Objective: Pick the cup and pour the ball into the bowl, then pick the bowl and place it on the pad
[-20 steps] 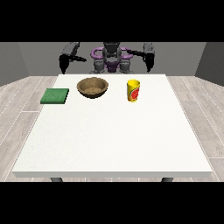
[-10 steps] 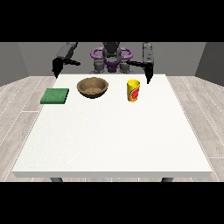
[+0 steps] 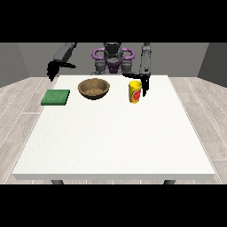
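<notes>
Count: one yellow cup with red label (image 3: 135,92), one brown wooden bowl (image 3: 93,88), one green square pad (image 3: 56,97); cup just beside hand at view's right (image 3: 143,87), fingers unclear.

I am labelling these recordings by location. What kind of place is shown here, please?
Probably a plain test room for tabletop robot tasks: a large white table on grey wood-look flooring, bare grey walls, and only a bowl, cup and green pad laid out.

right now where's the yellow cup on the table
In the front view the yellow cup stands upright toward the table's far edge, right of centre, to the right of the wooden bowl, with the hand at the view's right just beside it.
</notes>
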